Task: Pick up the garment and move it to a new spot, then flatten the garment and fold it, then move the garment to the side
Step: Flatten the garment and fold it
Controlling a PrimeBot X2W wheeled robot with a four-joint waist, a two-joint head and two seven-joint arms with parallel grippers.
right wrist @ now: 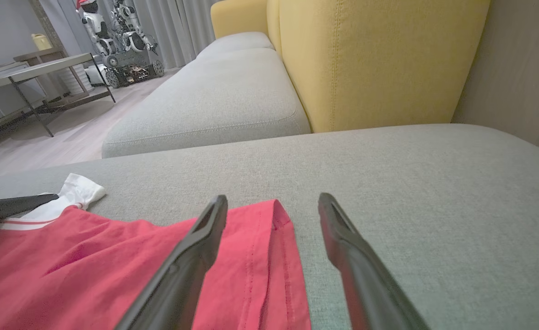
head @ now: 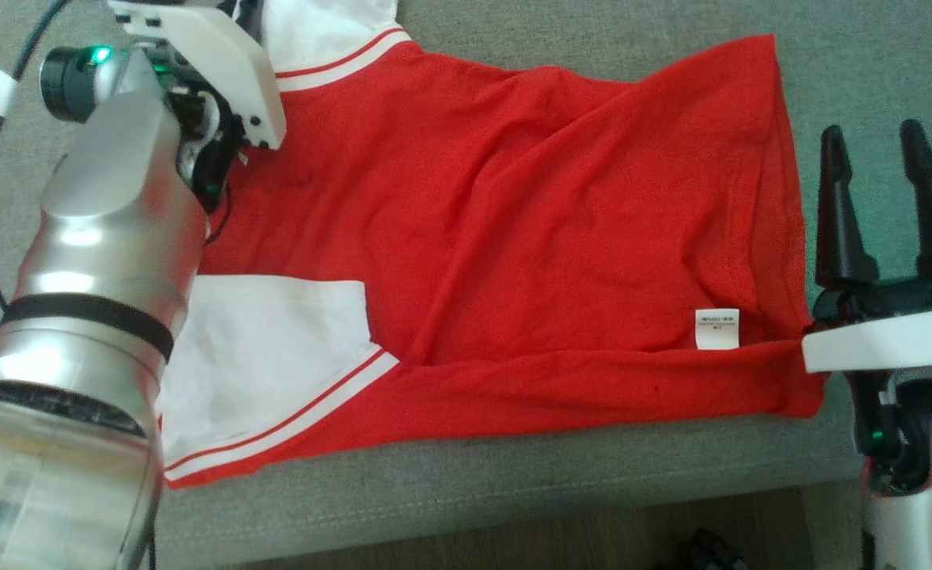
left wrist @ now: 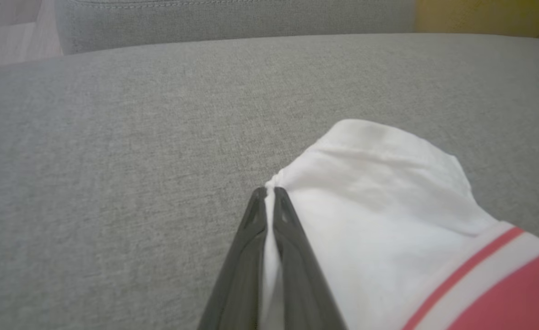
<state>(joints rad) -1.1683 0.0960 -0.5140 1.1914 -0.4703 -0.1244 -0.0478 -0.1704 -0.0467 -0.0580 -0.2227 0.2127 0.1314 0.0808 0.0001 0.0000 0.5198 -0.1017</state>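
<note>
Right gripper [head: 869,138] stands spread in the head view, with the red garment [head: 513,237] flat on the sofa cushion [head: 513,467] just to its left. Left wrist view: left gripper [left wrist: 270,195] pinches the garment's white sleeve [left wrist: 379,183]. Right wrist view: the hem corner [right wrist: 269,238] shows between the parted fingers [right wrist: 196,247].

You've got the shirt [head: 513,237] lying on the cushion [head: 466,475], sleeves at its left end, hem [head: 782,198] at its right end. The far sleeve [left wrist: 379,183] sticks out at the shirt's back left, and its edge is pinched between the left gripper [left wrist: 270,192] fingers. The near sleeve [head: 268,348] is at the shirt's front left, and the left arm [head: 101,261] crosses above that end. The label [head: 717,328] lies on the shirt near its front right corner. The right gripper [head: 869,131] is just right of the hem, fingers apart. Behind the shirt you see a backrest [right wrist: 379,59] and a second cushion [right wrist: 214,91], and farther off a table [right wrist: 35,68].
</note>
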